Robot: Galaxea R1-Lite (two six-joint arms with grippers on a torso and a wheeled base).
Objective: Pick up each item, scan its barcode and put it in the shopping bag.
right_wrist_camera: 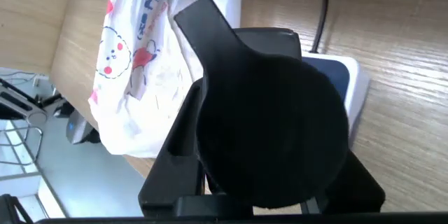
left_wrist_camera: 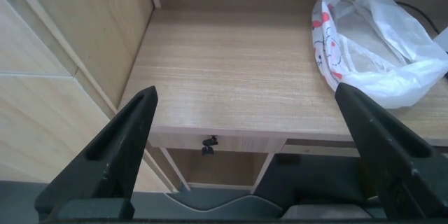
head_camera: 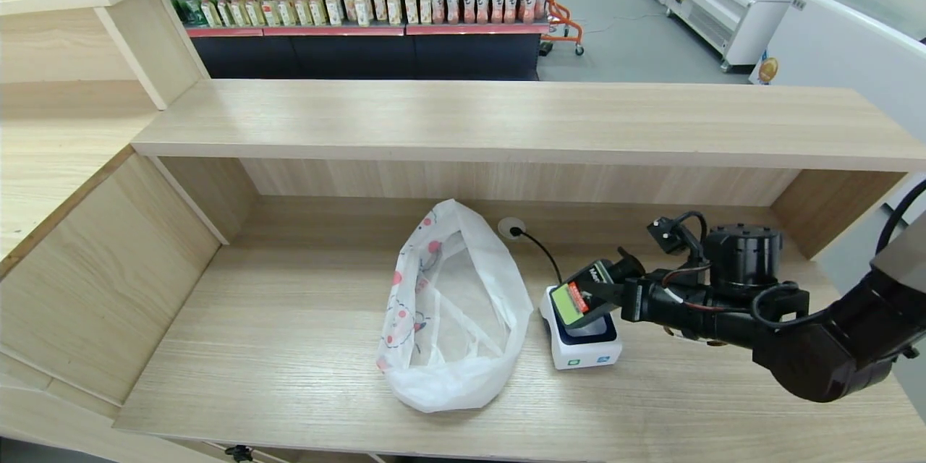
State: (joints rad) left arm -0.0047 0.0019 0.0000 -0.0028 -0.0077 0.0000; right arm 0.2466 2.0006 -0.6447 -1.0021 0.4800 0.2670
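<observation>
The white shopping bag point(head_camera: 452, 311) with red cartoon prints lies open on the wooden counter point(head_camera: 289, 347). Just right of it stands a white scanner point(head_camera: 582, 347) with a dark top. My right gripper point(head_camera: 604, 289) is shut on a dark container with a green and red label point(head_camera: 579, 296), held tilted just above the scanner. In the right wrist view the container's round black end point(right_wrist_camera: 273, 133) hides most of the scanner point(right_wrist_camera: 353, 84), with the bag point(right_wrist_camera: 140, 63) beside it. My left gripper point(left_wrist_camera: 245, 154) hangs open and empty above the counter's front edge, well left of the bag point(left_wrist_camera: 371, 42).
A black cable point(head_camera: 539, 249) runs from the scanner to a hole point(head_camera: 512, 228) at the counter's back. A raised wooden ledge point(head_camera: 506, 123) overhangs the rear, and wooden side walls point(head_camera: 108, 282) close the left and right. A drawer lock point(left_wrist_camera: 207, 143) sits under the front edge.
</observation>
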